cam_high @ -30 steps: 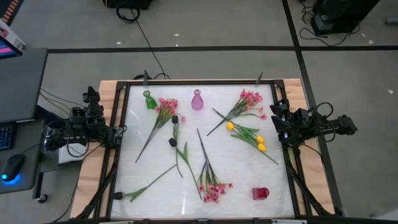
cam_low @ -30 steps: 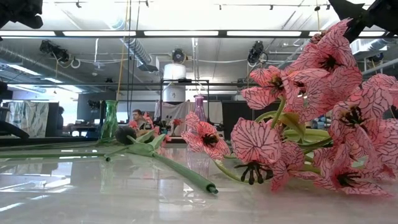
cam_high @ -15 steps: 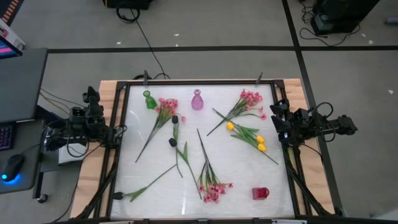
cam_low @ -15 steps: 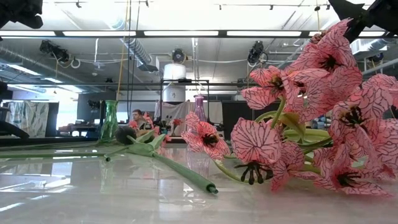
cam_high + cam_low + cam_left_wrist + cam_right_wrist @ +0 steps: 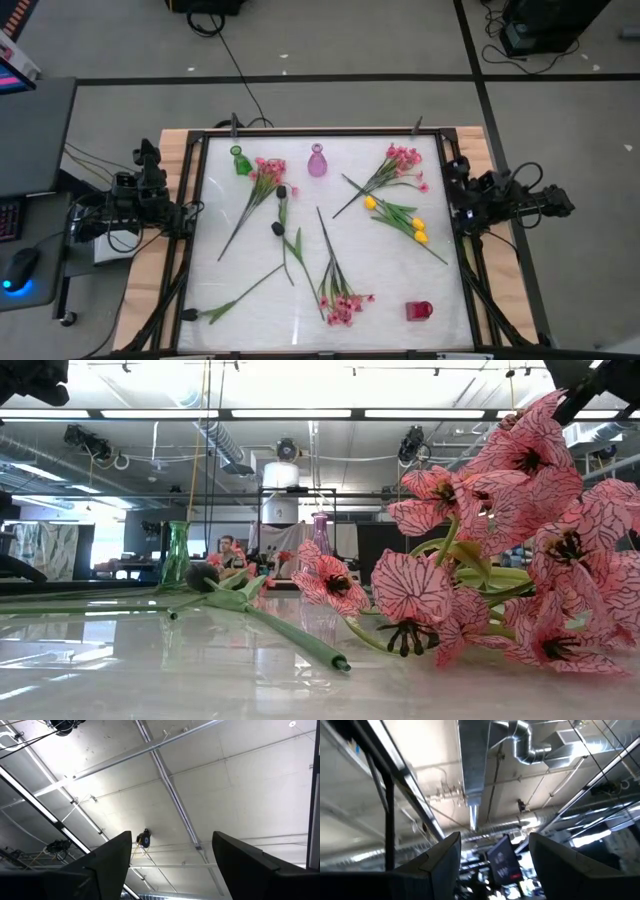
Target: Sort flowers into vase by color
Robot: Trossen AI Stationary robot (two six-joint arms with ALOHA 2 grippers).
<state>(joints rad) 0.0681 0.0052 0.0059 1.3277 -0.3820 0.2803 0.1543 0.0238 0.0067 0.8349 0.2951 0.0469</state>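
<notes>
- Over on the white surface (image 5: 250,300), nothing has budged since a second ago: every flower and vase is exactly where it was.
- Pink sprays: one at 11 o'clock (image 5: 265,172) next to the green vase (image 5: 239,160), one at 1 o'clock (image 5: 402,160), one at 6 o'clock (image 5: 340,302).
- Yellow tulips (image 5: 412,227) lie at about 3 o'clock, stems crossing.
- Dark tulips (image 5: 279,227) sit just left of center, and one more long stem (image 5: 232,299) lies down at 7 o'clock.
- Pink vase (image 5: 317,162) stands at 12 o'clock; a red one (image 5: 419,311) lies at 5 o'clock.
- Only real change: the right gripper (image 5: 468,205), parked off the 3 o'clock edge, has shifted a bit outward. Its fingers (image 5: 437,860) are apart, holding nothing, pointing at the ceiling.
- Left gripper (image 5: 150,185) stays put off the 9 o'clock edge, fingers (image 5: 107,857) spread wide and empty.
</notes>
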